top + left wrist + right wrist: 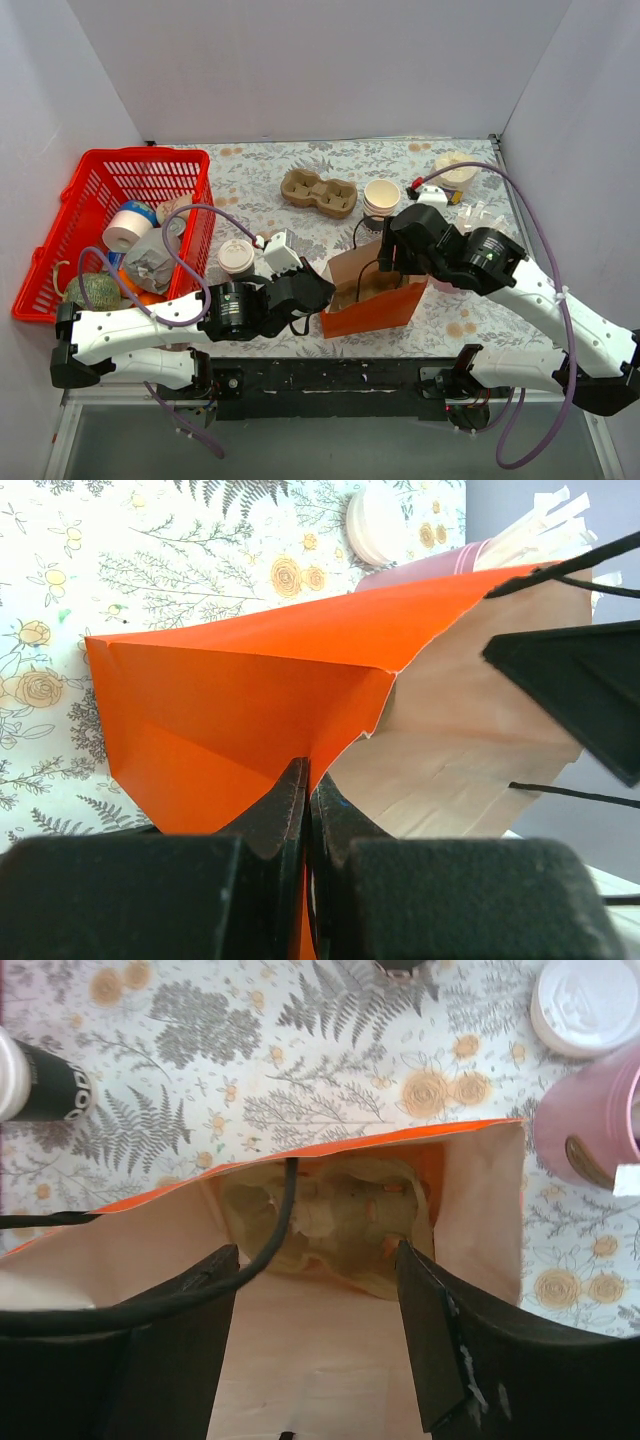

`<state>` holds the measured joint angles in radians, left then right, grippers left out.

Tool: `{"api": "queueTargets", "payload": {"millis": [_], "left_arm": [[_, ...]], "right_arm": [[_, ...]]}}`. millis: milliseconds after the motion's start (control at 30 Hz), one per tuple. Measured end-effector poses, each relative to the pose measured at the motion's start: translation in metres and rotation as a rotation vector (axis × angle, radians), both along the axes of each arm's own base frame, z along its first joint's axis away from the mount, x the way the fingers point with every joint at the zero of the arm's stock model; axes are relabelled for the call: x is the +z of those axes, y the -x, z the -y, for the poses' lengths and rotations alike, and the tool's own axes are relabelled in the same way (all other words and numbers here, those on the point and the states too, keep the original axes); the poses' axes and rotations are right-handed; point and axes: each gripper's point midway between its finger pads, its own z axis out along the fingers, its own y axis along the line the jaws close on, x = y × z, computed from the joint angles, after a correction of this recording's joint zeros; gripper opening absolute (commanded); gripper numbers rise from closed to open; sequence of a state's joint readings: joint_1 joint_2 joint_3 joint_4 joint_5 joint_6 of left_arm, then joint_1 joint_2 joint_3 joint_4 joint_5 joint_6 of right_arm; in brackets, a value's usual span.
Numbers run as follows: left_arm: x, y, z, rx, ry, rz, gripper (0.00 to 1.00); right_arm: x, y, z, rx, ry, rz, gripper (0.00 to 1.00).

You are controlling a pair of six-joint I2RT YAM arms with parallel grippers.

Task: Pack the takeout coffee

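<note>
Left jaws: the left gripper is pinched closed on the near-left edge of the orange bag, propping its mouth.
Right jaws: the right gripper hangs over the bag's mouth, spread wide with nothing between the fingers. A black handle cord lies across one finger.
Coffee's place: the takeout coffee stands to the left of the bag, close beside the left gripper.
Handling: probably light. The thin paper wall would dent under a hard squeeze, any liquid would slosh, and the lid could pop.
Hold: from the side, around the paper body just below the lid's rim, gently and upright.
Hidden: the fill level cannot be told. The wrist views show mostly the bag. The pale moulded shape at the bag's bottom is hard to identify.
</note>
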<state>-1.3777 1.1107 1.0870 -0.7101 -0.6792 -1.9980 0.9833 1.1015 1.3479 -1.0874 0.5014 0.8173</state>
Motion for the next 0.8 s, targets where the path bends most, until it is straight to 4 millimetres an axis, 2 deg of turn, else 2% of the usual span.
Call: {"api": "queueTargets", "payload": {"millis": [133, 233, 267, 367, 467, 500, 533, 667, 800], "left_arm": [[0.0, 0.0, -0.001, 0.002, -0.003, 0.001, 0.0], [-0.001, -0.001, -0.002, 0.006, -0.009, 0.003, 0.0], [-0.001, -0.001, -0.003, 0.009, -0.01, 0.005, 0.0], [-0.001, -0.002, -0.003, 0.013, -0.013, 0.006, 0.0], [-0.001, -0.002, -0.004, 0.016, -0.014, 0.007, 0.0], [-0.001, -0.002, -0.004, 0.016, -0.015, 0.007, 0.0], [0.0, -0.002, -0.005, 0.017, -0.018, 0.007, 0.0], [-0.001, -0.003, -0.009, 0.026, -0.034, 0.011, 0.0], [0.0, -0.005, -0.012, 0.037, -0.044, 0.017, 0.0]], "right_arm": [[0.029, -0.006, -0.005, 0.044, -0.032, 0.069, 0.72], [0.046, -0.01, -0.005, 0.068, -0.036, 0.119, 0.63], [0.049, -0.01, -0.006, 0.081, -0.031, 0.128, 0.54], [0.047, -0.011, -0.011, 0.131, -0.013, 0.134, 0.45], [0.029, -0.011, -0.02, 0.187, 0.033, 0.099, 0.36], [0.017, -0.011, -0.021, 0.199, 0.06, 0.078, 0.35], [0.003, -0.009, -0.02, 0.207, 0.095, 0.049, 0.29], [-0.044, -0.002, -0.01, 0.215, 0.211, -0.048, 0.28], [-0.059, 0.005, -0.003, 0.212, 0.22, -0.073, 0.28]]}}
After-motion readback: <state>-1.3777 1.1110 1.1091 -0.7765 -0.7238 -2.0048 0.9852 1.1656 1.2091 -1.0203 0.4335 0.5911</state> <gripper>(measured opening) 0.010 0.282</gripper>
